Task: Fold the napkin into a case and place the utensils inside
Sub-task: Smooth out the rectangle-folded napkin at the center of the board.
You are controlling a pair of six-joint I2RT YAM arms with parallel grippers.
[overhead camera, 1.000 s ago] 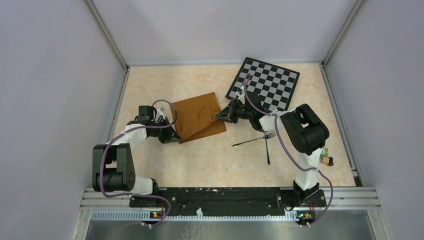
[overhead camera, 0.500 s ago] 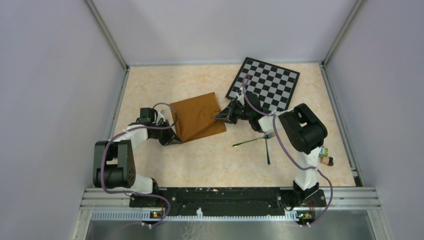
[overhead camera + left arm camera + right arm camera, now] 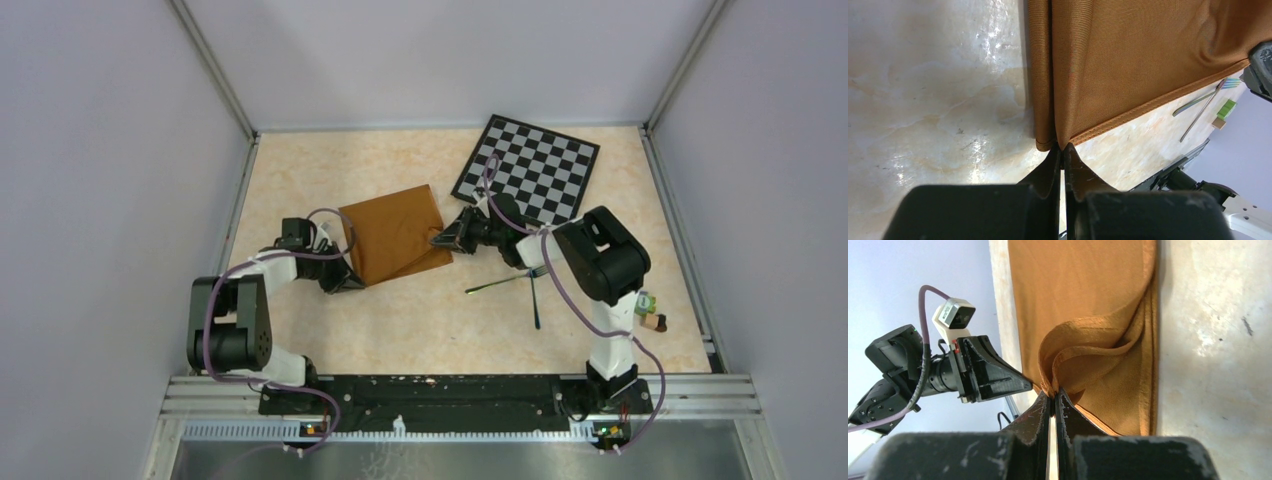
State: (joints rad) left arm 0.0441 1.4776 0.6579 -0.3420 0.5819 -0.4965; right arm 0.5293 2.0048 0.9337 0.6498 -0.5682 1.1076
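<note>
**Pinching the folded napkin from both sides**

Bolted at the near edge of the table [image 3: 400, 335], both arms reach inward and meet at one cloth. The utensils [image 3: 503, 282] lie nearest on the right, just in front of the right arm's elbow. They are two slim dark pieces crossing at their far ends, bare on the tabletop and apart from the cloth.

A little farther in, the left gripper [image 3: 348, 282] sits low at the napkin's near-left corner. In its wrist view the fingertips are pressed together with the corner of the upper layer caught at their very tip, while the layer beneath lies flat on the table.

The napkin [image 3: 392, 232] lies left of centre, doubled over into a rough square with a hemmed edge running along its near side.

At its right corner the right gripper [image 3: 441, 240] is closed too. Its wrist view shows the jaws clamped on a bunched fold of cloth that curls up from the flat layers. The left gripper shows beyond the cloth in that view.

Farthest back, the checkered board [image 3: 530, 168] lies tilted near the rear wall, just behind the right gripper and not touching the napkin.
</note>
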